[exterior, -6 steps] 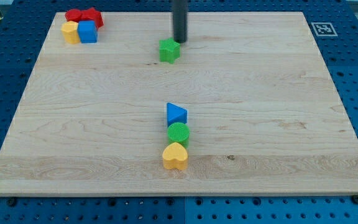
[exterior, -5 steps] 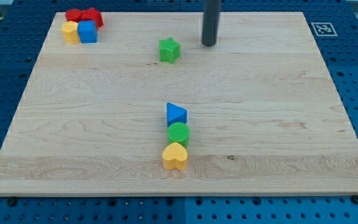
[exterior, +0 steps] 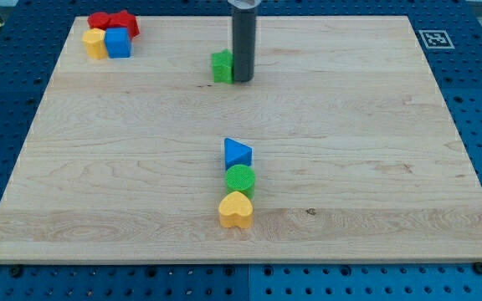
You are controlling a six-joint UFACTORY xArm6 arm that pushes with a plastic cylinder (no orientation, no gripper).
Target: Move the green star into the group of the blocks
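Taking the green star-shaped block (exterior: 222, 66) as my landmark, I work from the view's bottom upward. Nearest me, well below the star, three blocks stand in a touching column: a yellow heart-shaped block (exterior: 236, 210) at the bottom, a green round block (exterior: 241, 179) above it, and a blue triangular block (exterior: 237, 153) on top. The pale wooden board (exterior: 375, 167) lies bare between that column and the star.

The star sits in the board's upper middle, partly hidden by my dark rod. My tip (exterior: 243, 80) rests against the star's right side, touching or just beside it. I judge it is placed there so that a push goes toward the view's left. There are no fingers on this rig to open or close; the rod only pushes.

Farthest off, well to the star's left and slightly above it, a cluster of four sits in the board's corner: a yellow block (exterior: 94, 43), a blue cube-like block (exterior: 118, 43), and two red blocks (exterior: 112, 21) behind them. I take this for the intended group, though the column is also a candidate.

That makes eight blocks: two yellow, two blue, two green, two red.
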